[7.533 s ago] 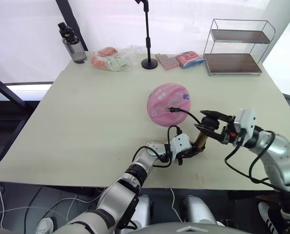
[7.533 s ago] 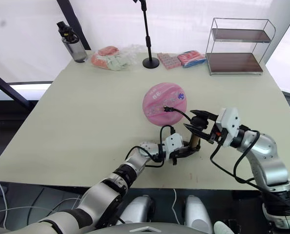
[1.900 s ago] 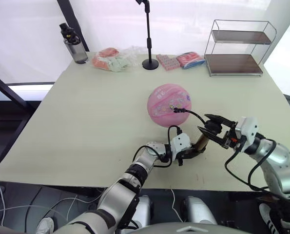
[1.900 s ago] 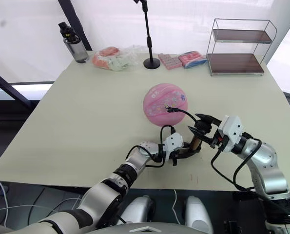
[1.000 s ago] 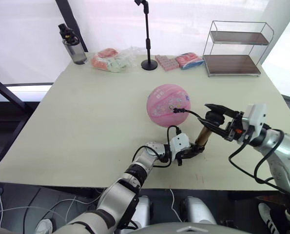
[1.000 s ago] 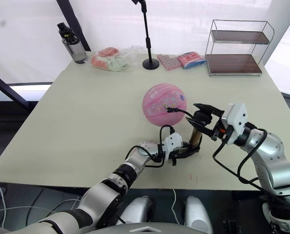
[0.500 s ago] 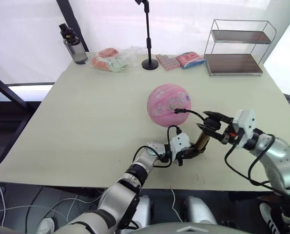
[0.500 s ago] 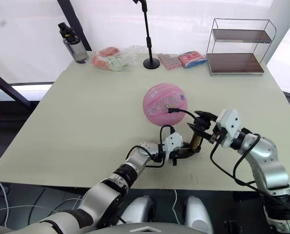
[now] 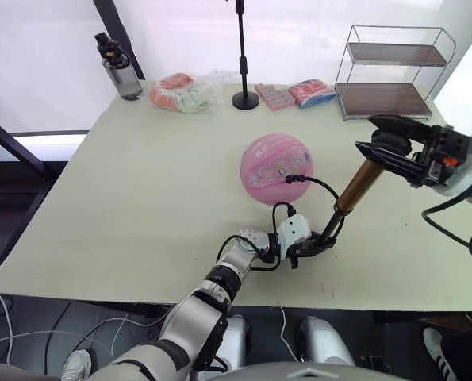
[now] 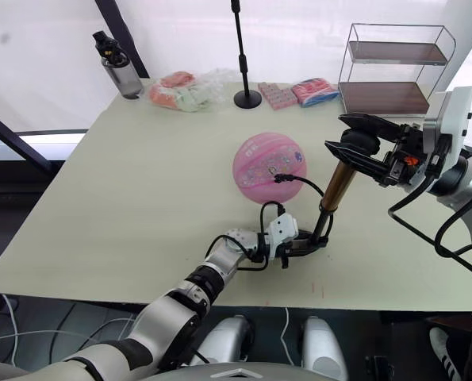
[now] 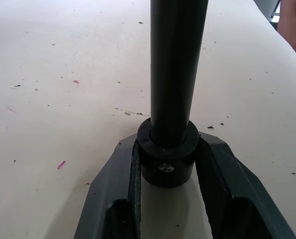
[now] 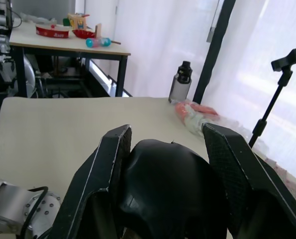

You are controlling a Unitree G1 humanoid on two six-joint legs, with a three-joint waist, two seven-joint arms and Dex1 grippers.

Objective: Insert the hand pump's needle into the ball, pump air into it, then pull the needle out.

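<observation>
Left eye view: the pink ball (image 9: 276, 168) sits near the middle of the table (image 9: 140, 198). A thin black hose (image 9: 319, 187) runs from the ball's near right side down toward the base of the pump (image 9: 357, 186). The needle itself is too small to make out where the hose meets the ball. The pump stands tilted, its foot on the table near the front edge and its gold barrel leaning up toward the right. The left gripper (image 9: 308, 247) lies low on the table, pinching the pump's black base. The right gripper (image 9: 388, 145) is raised, its 2 fingers clasped around the black handle at the pump's top end.

Right eye view: along the table's far edge stand a water bottle (image 10: 117, 70), a black stand pole (image 10: 244, 55) and a wire rack (image 10: 391, 70) with 2 shelves.

Left wrist view: the 2 fingers (image 11: 218, 177) press on either side of the pump's round black base collar, with the dark shaft rising from it.

Right wrist view: the 2 fingers (image 12: 107, 172) hug the rounded black handle (image 12: 170, 179) between them.
</observation>
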